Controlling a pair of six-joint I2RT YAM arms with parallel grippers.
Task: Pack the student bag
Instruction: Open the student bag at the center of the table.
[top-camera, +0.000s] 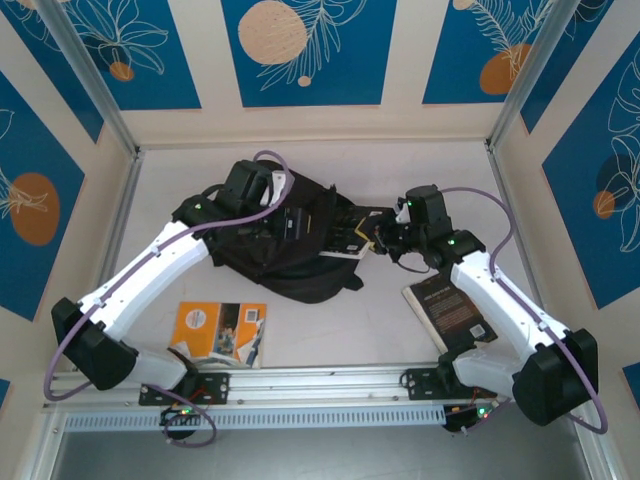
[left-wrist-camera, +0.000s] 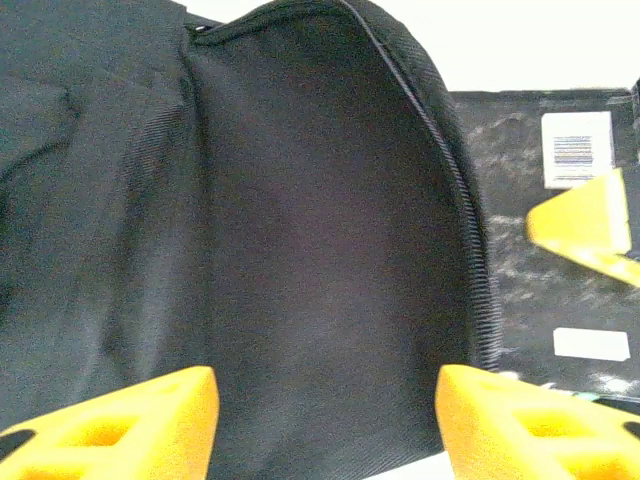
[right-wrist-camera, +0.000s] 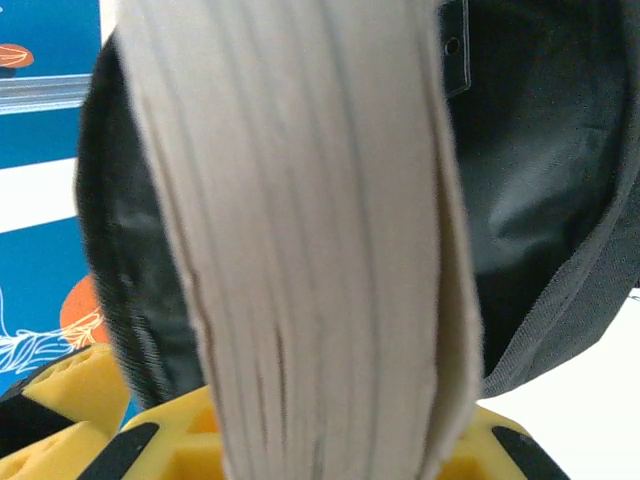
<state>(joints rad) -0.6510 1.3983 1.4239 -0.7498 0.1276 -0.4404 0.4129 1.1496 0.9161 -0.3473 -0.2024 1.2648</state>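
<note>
From above, the big black soft cloth student bag (top-camera: 285, 265) lies mid-table. My left arm bends over it from the near left, with the left gripper (top-camera: 262, 200) on top, I think to hold its mouth open.

Left wrist: the yellow fingers (left-wrist-camera: 110, 425) are apart with bag cloth between them. I can't tell if they pinch it.

Right wrist: the right gripper (right-wrist-camera: 330, 450) squeezes a thick white-paged book (right-wrist-camera: 310, 230), aimed into the bag's mouth from the right.

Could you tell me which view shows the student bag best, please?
Top external: the whole student bag lies between both arms. Left wrist shows its dark lining and zipper edge up close; right wrist, its opening behind a book's pages.
</note>
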